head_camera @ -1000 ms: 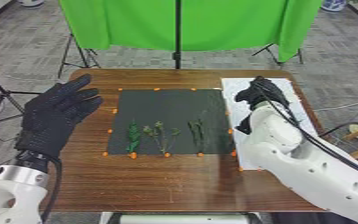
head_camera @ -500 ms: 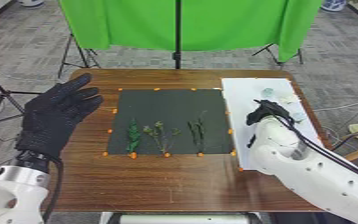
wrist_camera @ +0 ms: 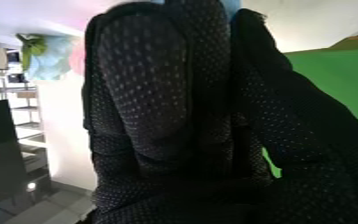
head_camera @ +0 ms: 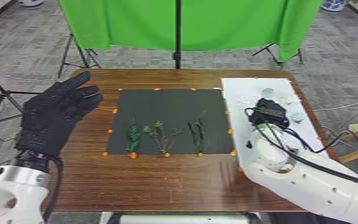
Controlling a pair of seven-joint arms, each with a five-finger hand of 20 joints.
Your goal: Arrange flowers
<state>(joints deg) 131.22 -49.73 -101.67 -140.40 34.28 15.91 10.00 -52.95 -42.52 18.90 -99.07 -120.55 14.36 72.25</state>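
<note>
Black-gloved left hand [head_camera: 58, 107] open, green stems [head_camera: 134, 135] on dark mat [head_camera: 162, 106], right hand [head_camera: 269, 112] over white sheet [head_camera: 244, 89], grip I can't tell.

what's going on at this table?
Robot is on a flower-arranging job. Its right hand is over the white sheet, where pale pieces lie; the right wrist view shows a pale blue flower with green leaves near that hand. Can't tell whether the hand has hold of anything. Green sprigs lie side by side on the black mat, untouched by either hand. Left hand is held off to the left of the mat.
</note>
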